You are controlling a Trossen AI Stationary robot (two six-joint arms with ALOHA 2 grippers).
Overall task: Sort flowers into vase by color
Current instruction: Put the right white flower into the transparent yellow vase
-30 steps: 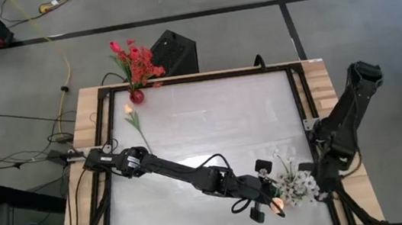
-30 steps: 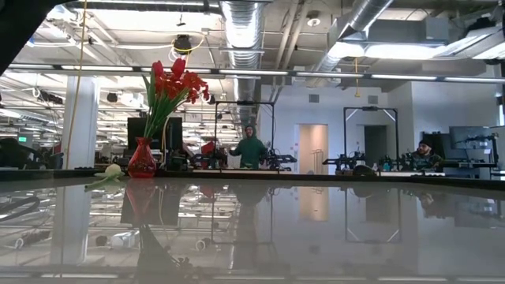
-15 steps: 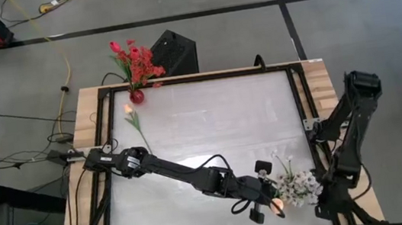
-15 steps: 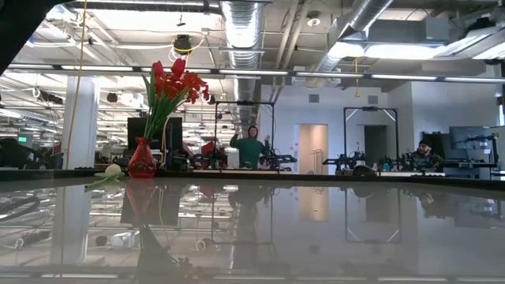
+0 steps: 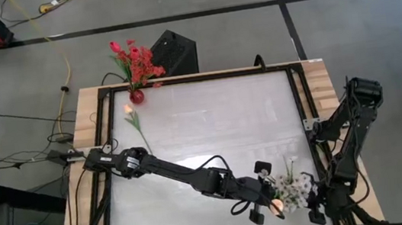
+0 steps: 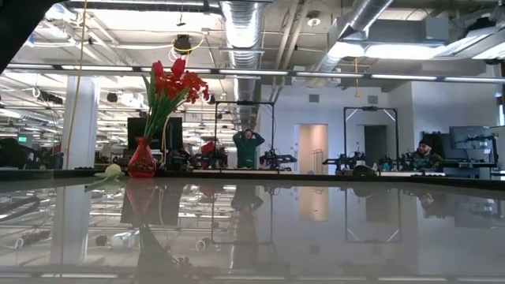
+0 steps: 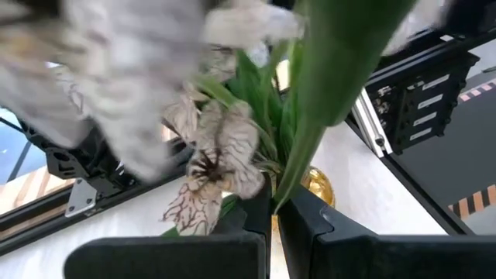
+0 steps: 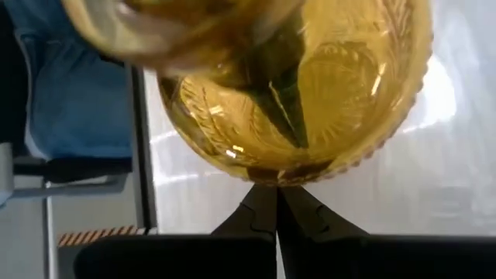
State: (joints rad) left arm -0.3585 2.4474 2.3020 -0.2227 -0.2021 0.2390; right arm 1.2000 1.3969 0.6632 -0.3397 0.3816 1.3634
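Note:
A yellow glass vase (image 5: 278, 206) stands near the table's near right corner with white-blossom sprigs (image 5: 295, 188) in it, and green stems show through its wall (image 8: 287, 108). My left gripper (image 5: 272, 194) reaches in from the left and is shut on a green stem at the bunch. My right gripper (image 5: 315, 210) is shut, just right of that vase. A red vase (image 5: 136, 96) with red flowers (image 5: 135, 59) stands at the far left corner. One pale orange tulip (image 5: 134, 121) lies flat on the table beside it. My left gripper pinches the green stem (image 7: 288, 182) of a pale orange tulip between its two fingers, coming level from the table's left. The stem rises past the fingers among the white blossoms (image 7: 213, 155), with the yellow vase (image 7: 318, 183) just behind. My right gripper's shut fingertips (image 8: 277, 203) meet the bulging lower wall (image 8: 275, 174) of the yellow vase, slanting steeply down from the table's right. The vase stands on the table.
The middle and far right of the white tabletop (image 5: 217, 118) are bare. A black metal frame (image 5: 298, 93) borders the table. In the low view, the red vase (image 6: 142, 158) and lying tulip (image 6: 109, 173) show far off, with people in the room behind.
My right arm has swung toward the table's near edge and lowered, bringing its gripper in beside the yellow vase. The white bunch has shifted slightly toward the left. My left arm has kept still.

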